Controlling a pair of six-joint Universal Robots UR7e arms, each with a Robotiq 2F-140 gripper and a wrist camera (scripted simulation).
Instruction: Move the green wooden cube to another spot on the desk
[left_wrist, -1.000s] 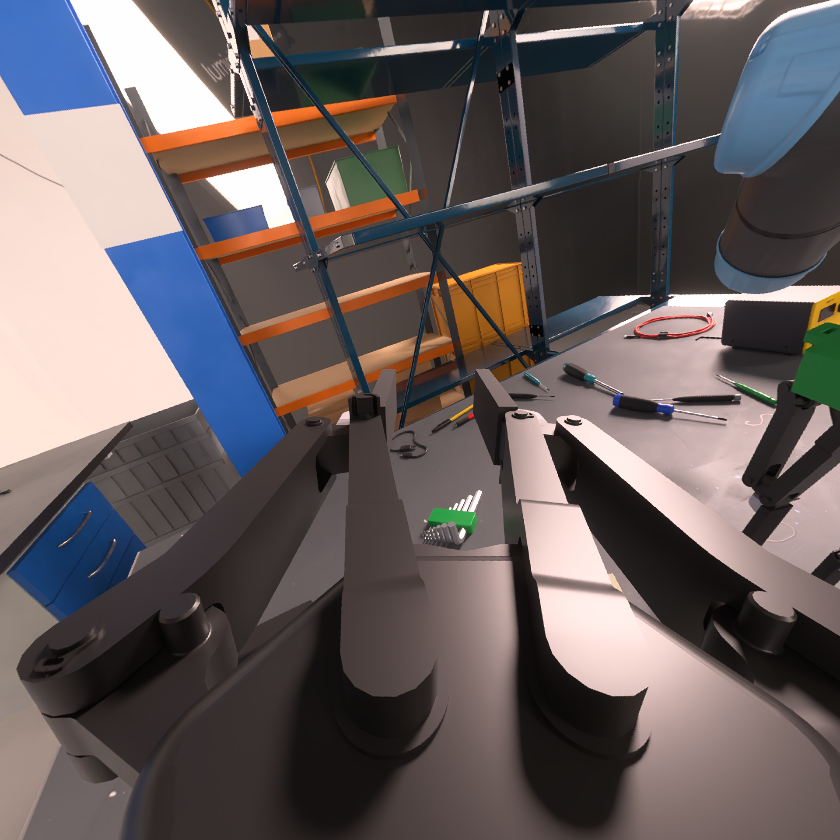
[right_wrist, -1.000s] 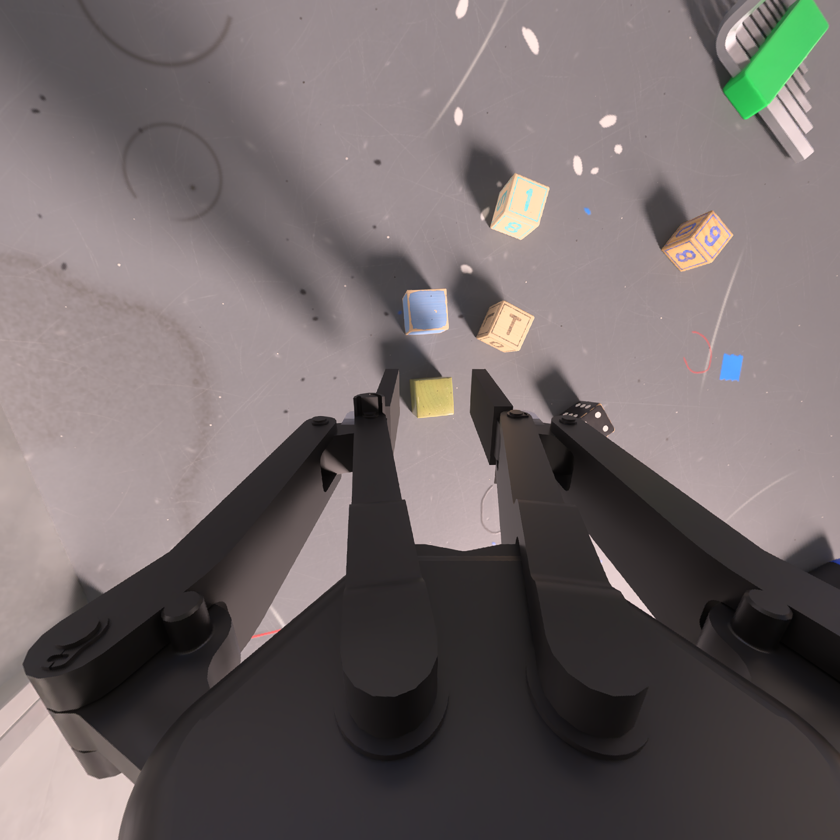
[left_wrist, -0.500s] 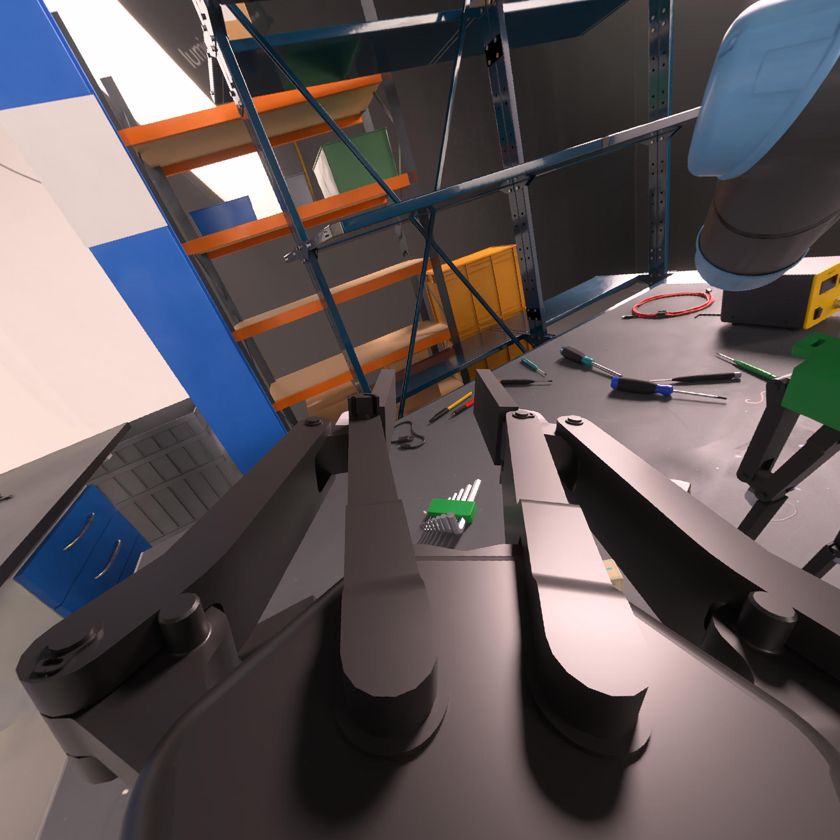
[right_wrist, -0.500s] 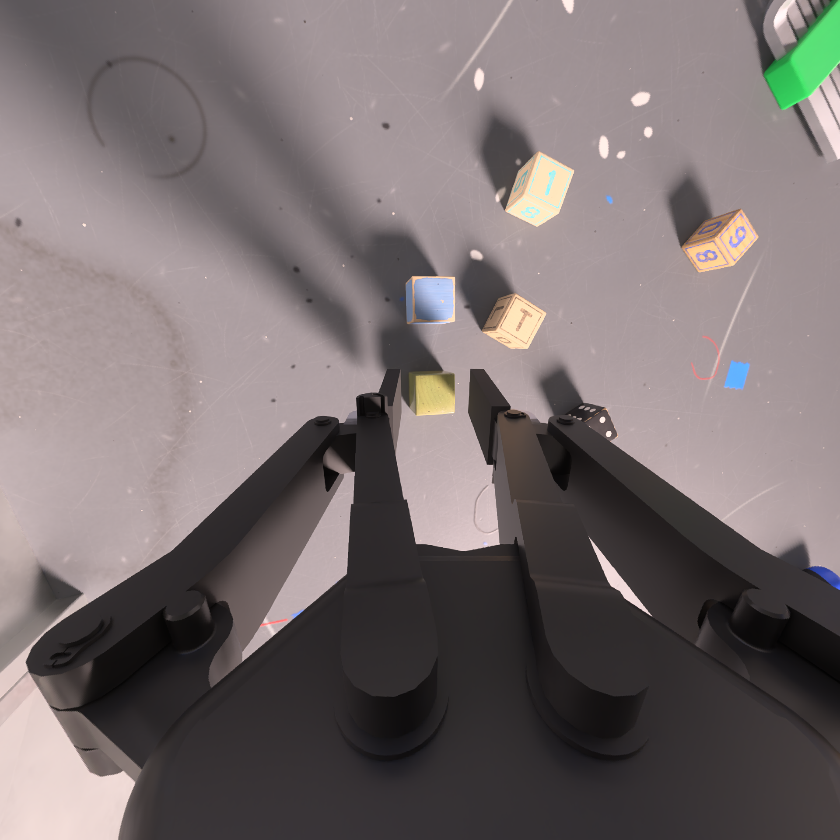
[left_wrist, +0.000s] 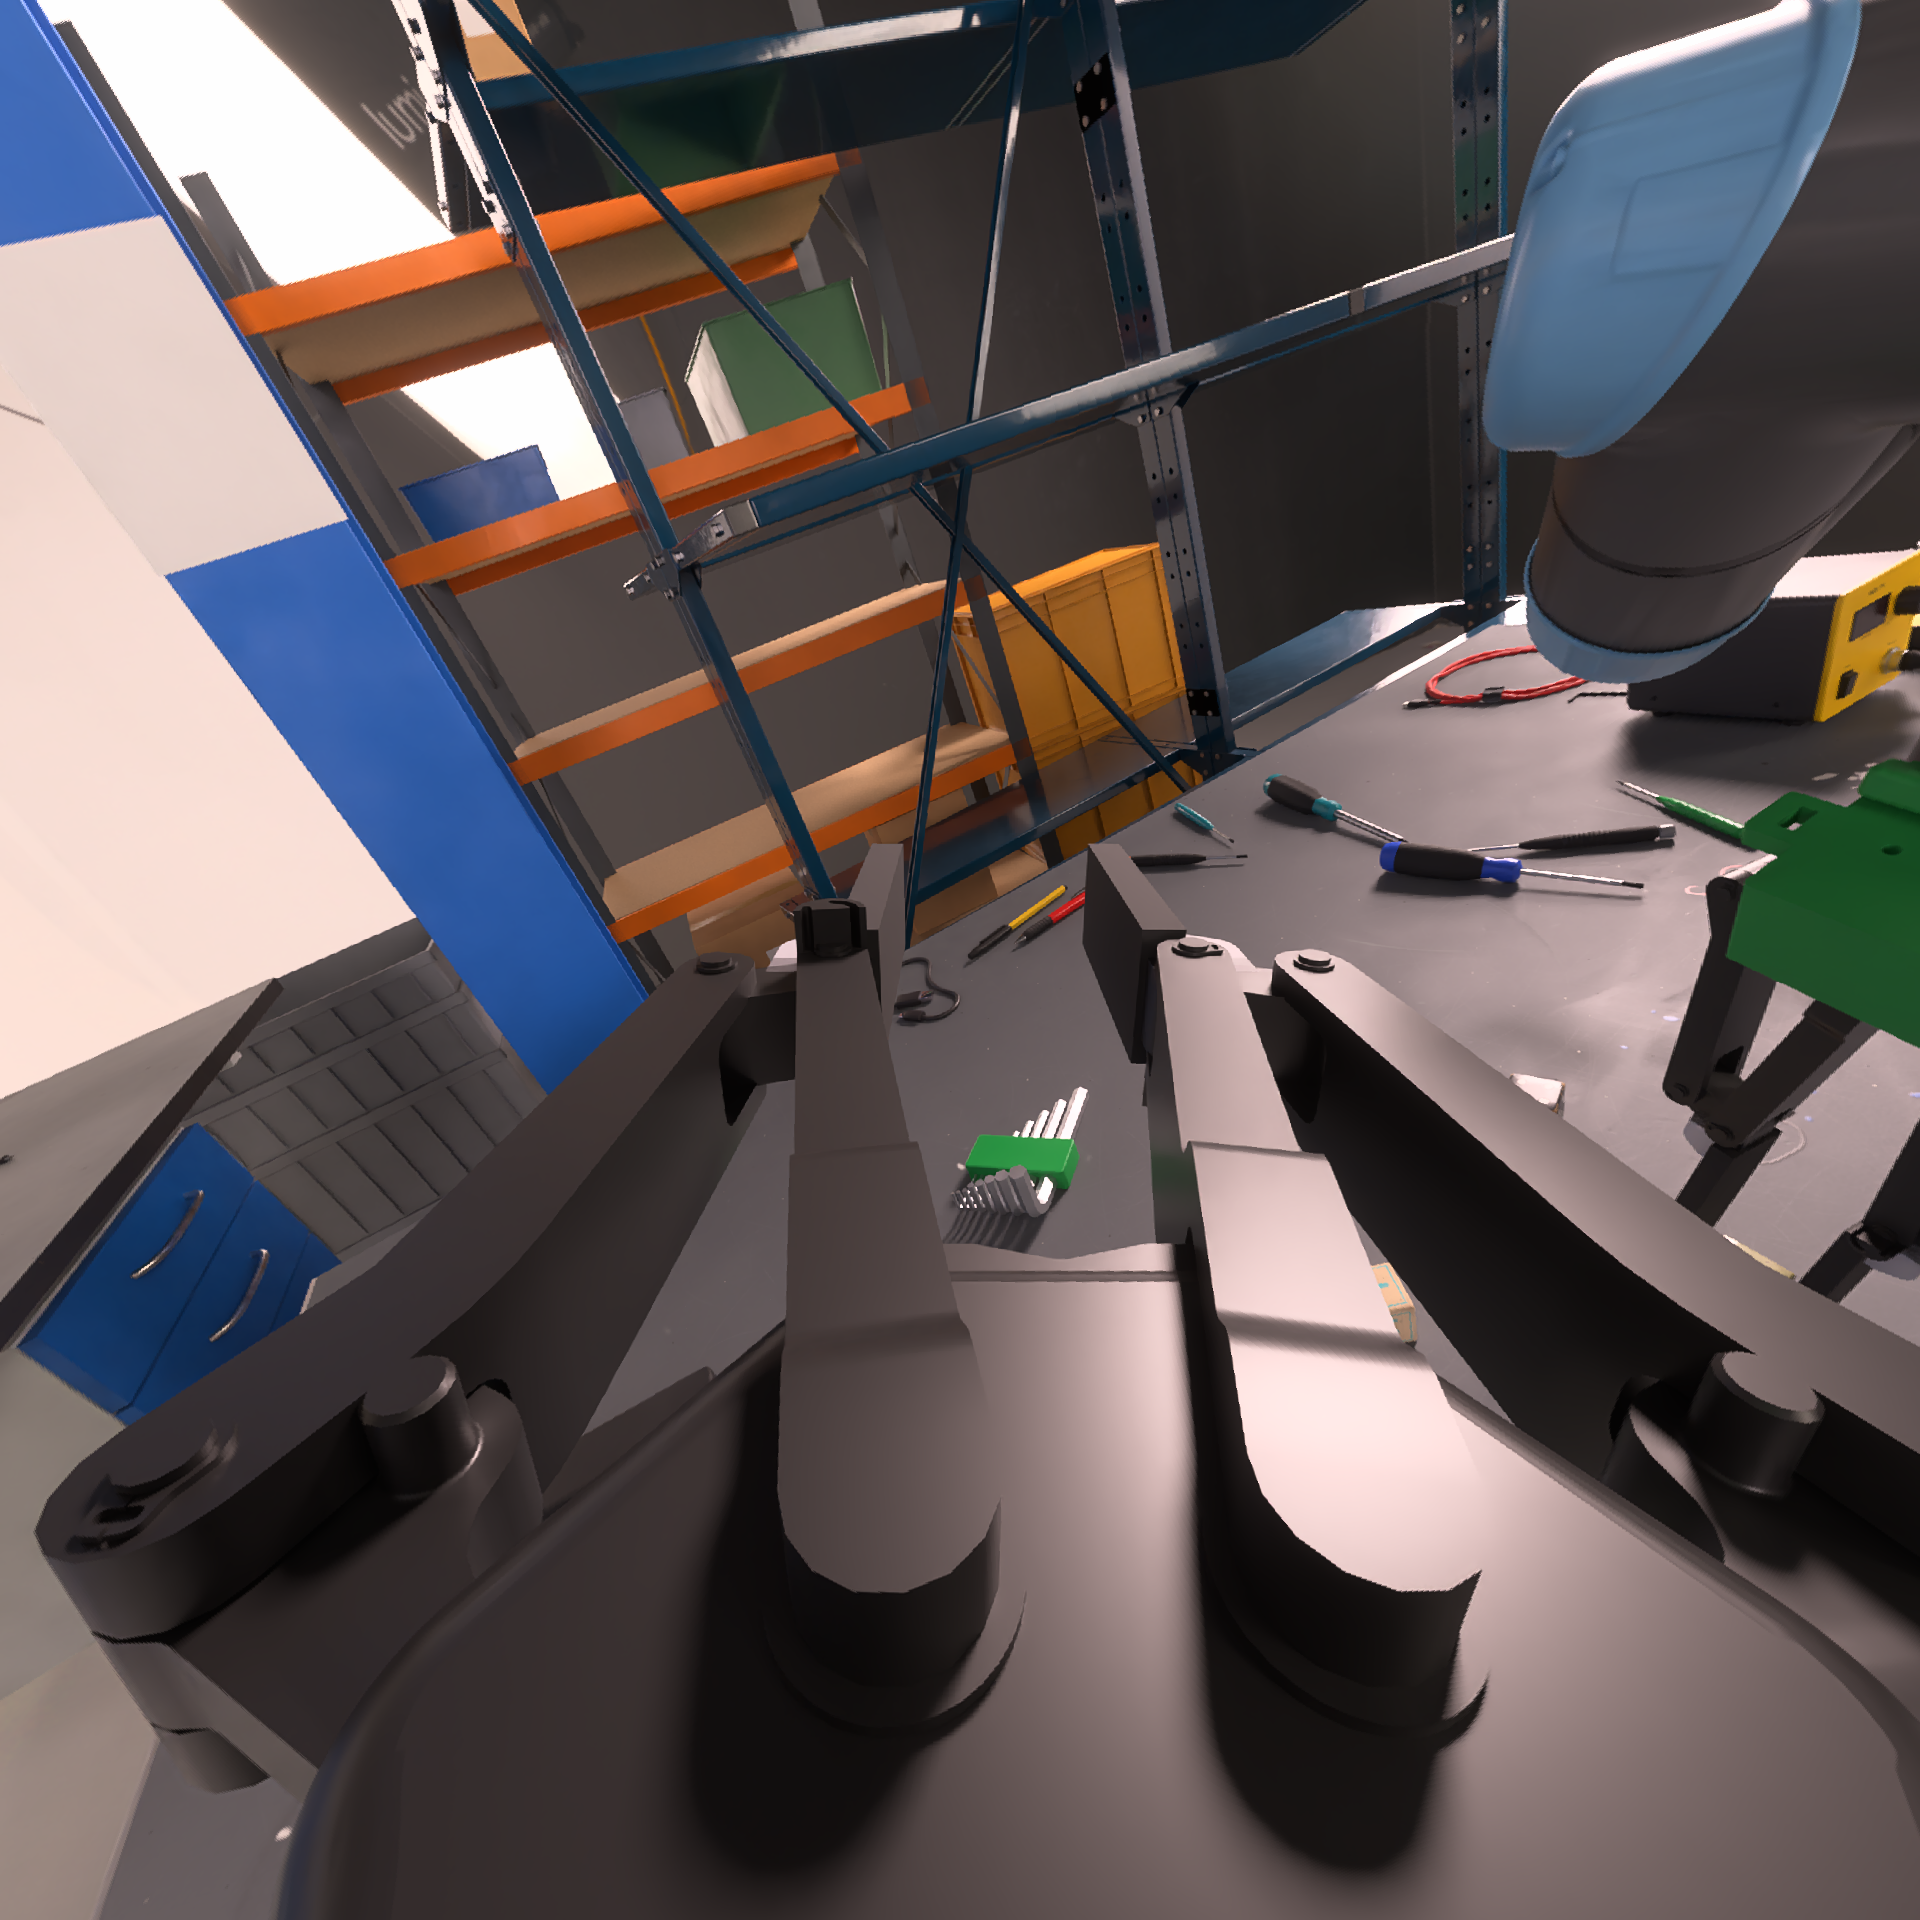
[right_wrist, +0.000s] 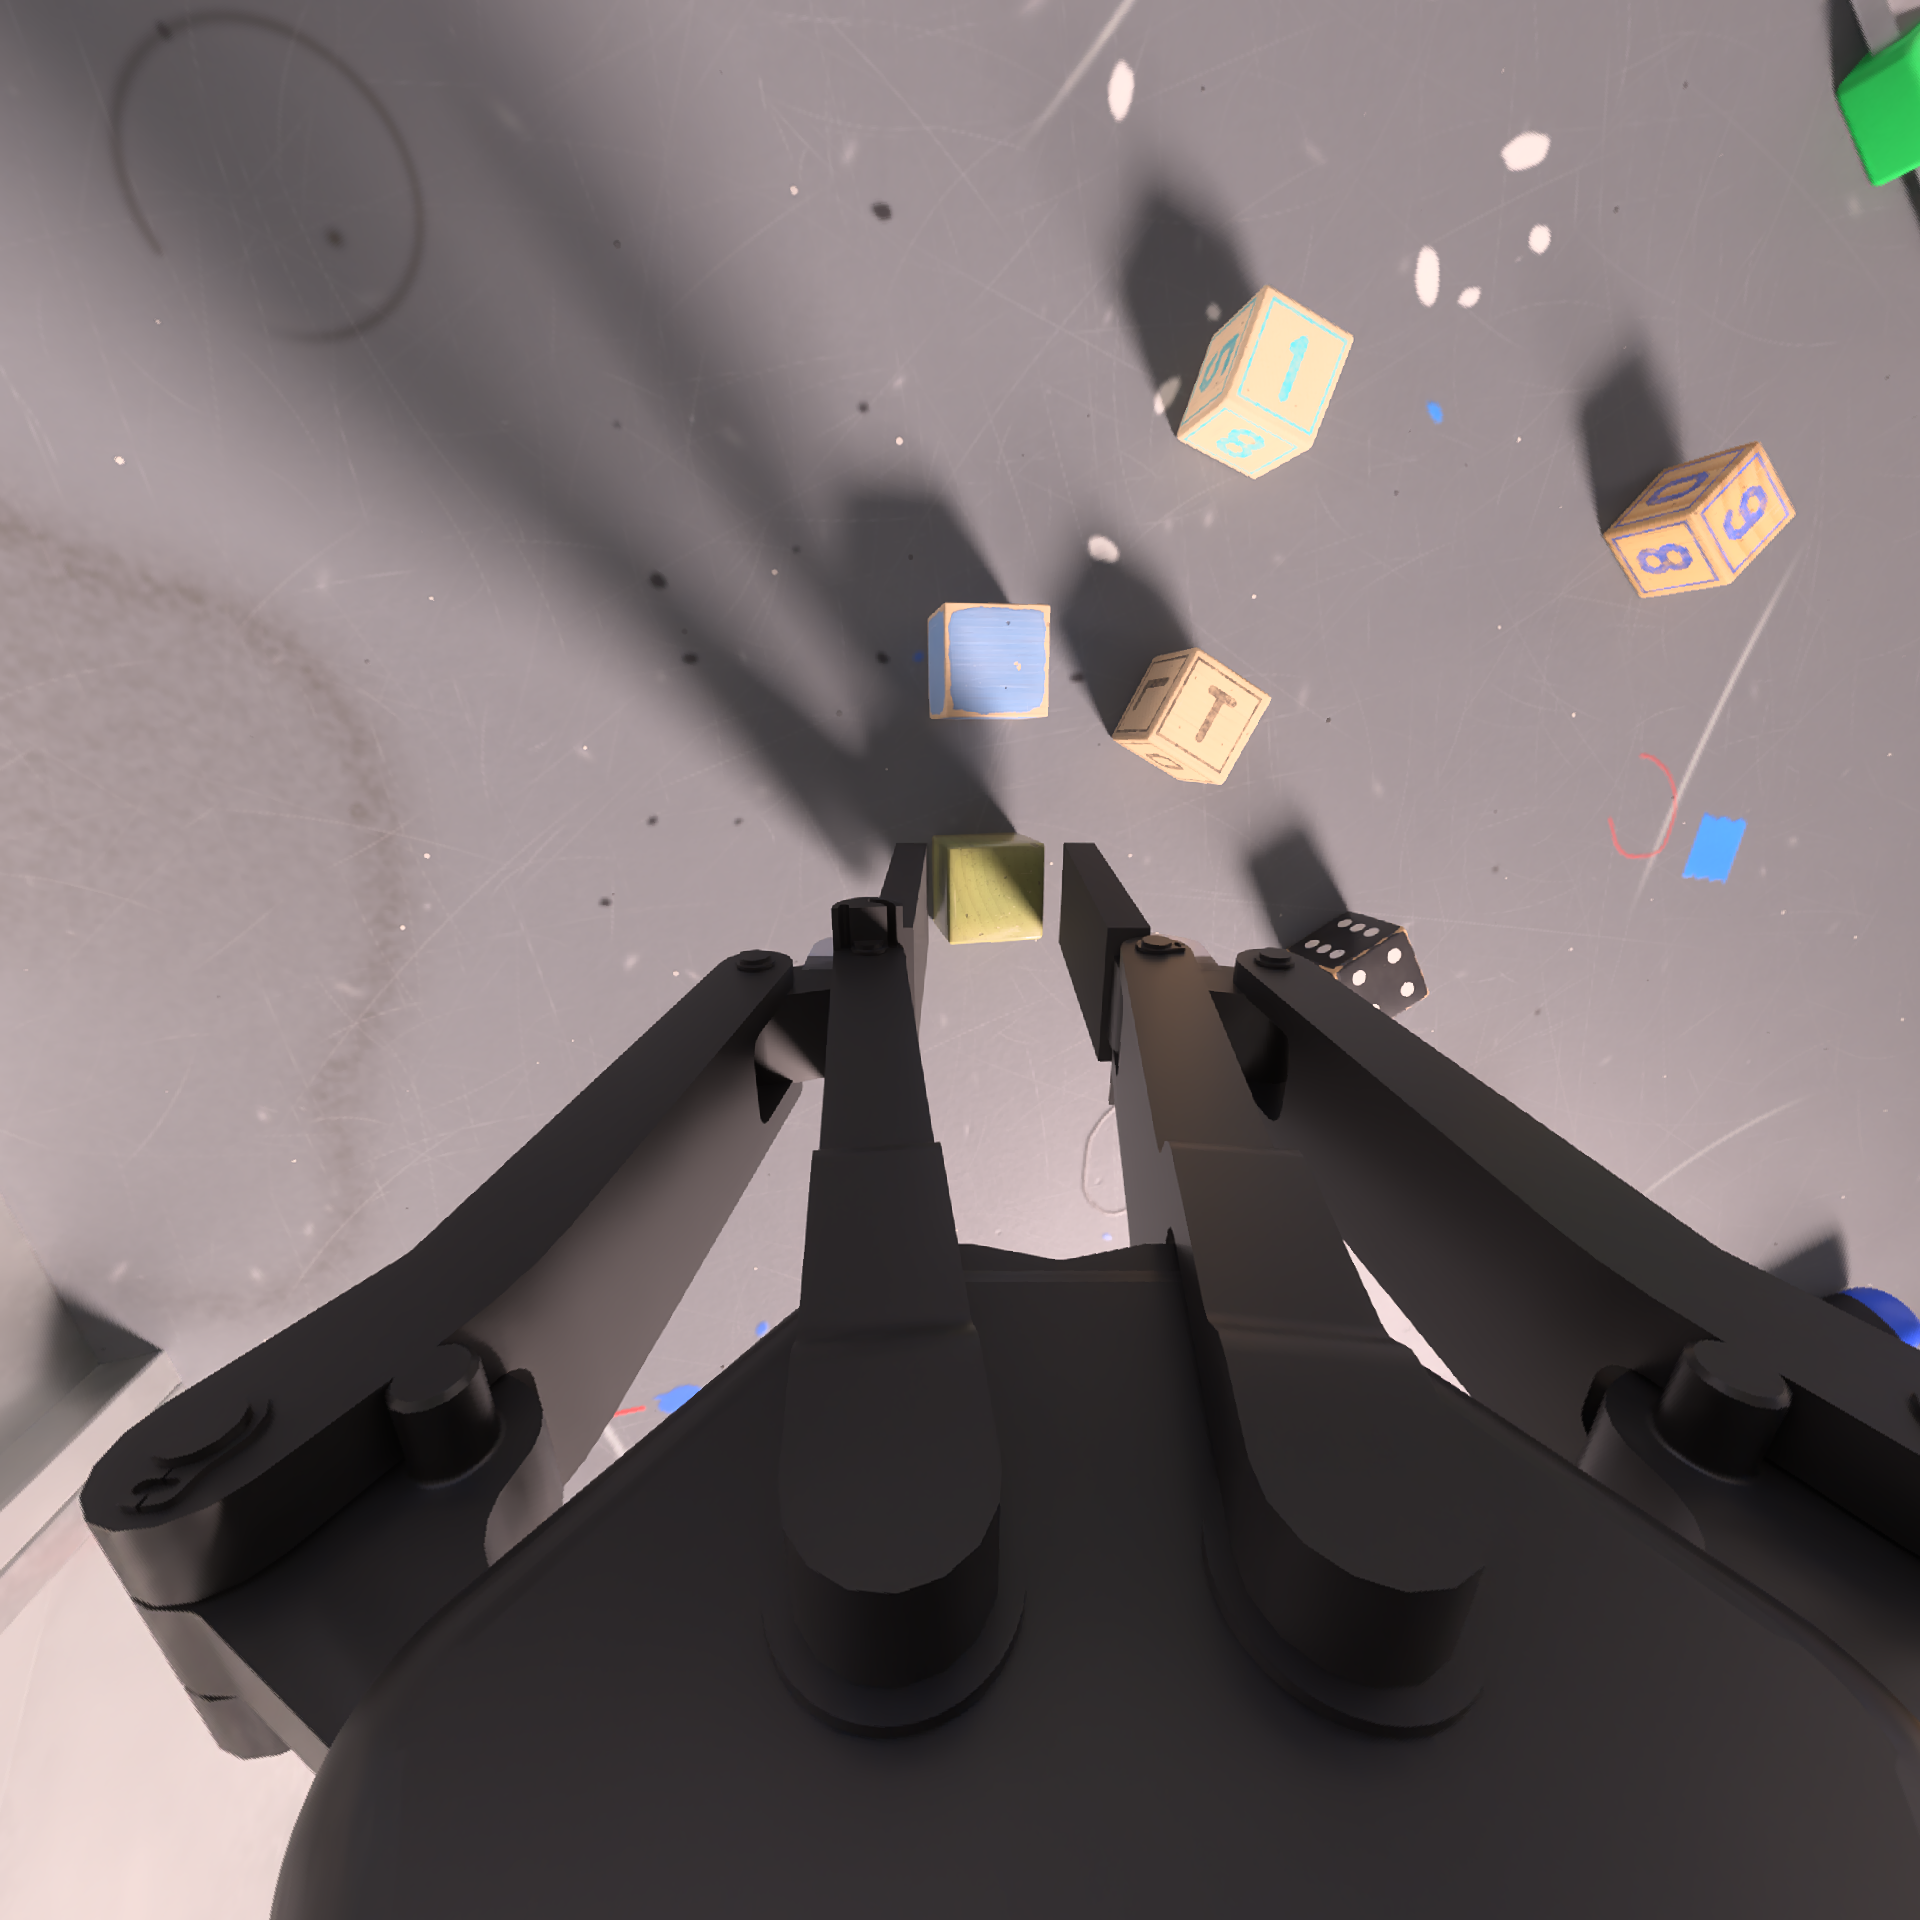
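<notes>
The green wooden cube (right_wrist: 985, 891), yellowish-green, sits on the grey desk (right_wrist: 520, 727) in the right wrist view. My right gripper (right_wrist: 987, 896) is low over the desk and open, with one fingertip on each side of the cube. The left finger is very close to the cube and a thin gap shows on the right. My left gripper (left_wrist: 992, 904) is open and empty, held above the desk and pointing at the shelving. The right arm (left_wrist: 1704, 416) and its green wrist mount (left_wrist: 1829, 935) show at the right of the left wrist view.
Just beyond the cube lie a blue block (right_wrist: 989, 662), a lettered block (right_wrist: 1193, 715), two numbered blocks (right_wrist: 1265, 380) (right_wrist: 1700, 520) and a black die (right_wrist: 1366, 961). A green hex key set (left_wrist: 1020, 1155), screwdrivers (left_wrist: 1455, 862) and a red cable (left_wrist: 1496, 673) lie farther off. Blue-and-orange shelving (left_wrist: 727, 499) stands behind the desk.
My right gripper has come down toward the desk, so the green cube now sits between its fingertips and the blocks look larger. The left wrist view has shifted slightly.
</notes>
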